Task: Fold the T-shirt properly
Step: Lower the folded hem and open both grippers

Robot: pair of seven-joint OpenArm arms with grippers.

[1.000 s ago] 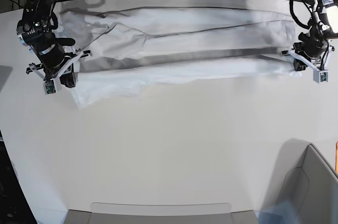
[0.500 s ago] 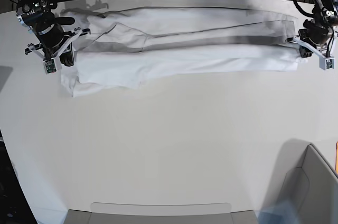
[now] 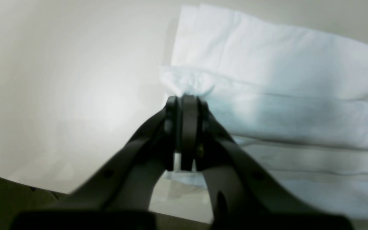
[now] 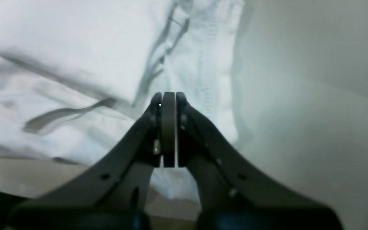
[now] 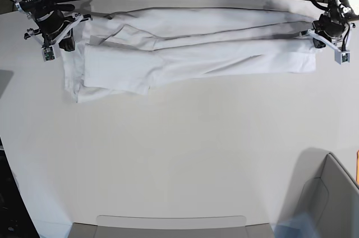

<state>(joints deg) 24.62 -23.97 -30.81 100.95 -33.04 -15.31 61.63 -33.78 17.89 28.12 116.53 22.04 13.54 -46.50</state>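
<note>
The T-shirt (image 5: pixel 196 53) lies folded lengthwise along the frame's top; crosswise folds remain. Left gripper (image 3: pixel 186 97) pinches its edge; right gripper (image 4: pixel 168 95) pressed together.

Black tapered fingers (image 3: pixel 184 127) (matte plastic)

Both grippers (image 3: pixel 185 99) (image 4: pixel 168 95) closed, far apart

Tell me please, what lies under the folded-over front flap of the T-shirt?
Under the front flap of the T-shirt lies more of the same white fabric, showing along the far edge. The pale table carries it all. What the flap covers cannot be seen.
</note>
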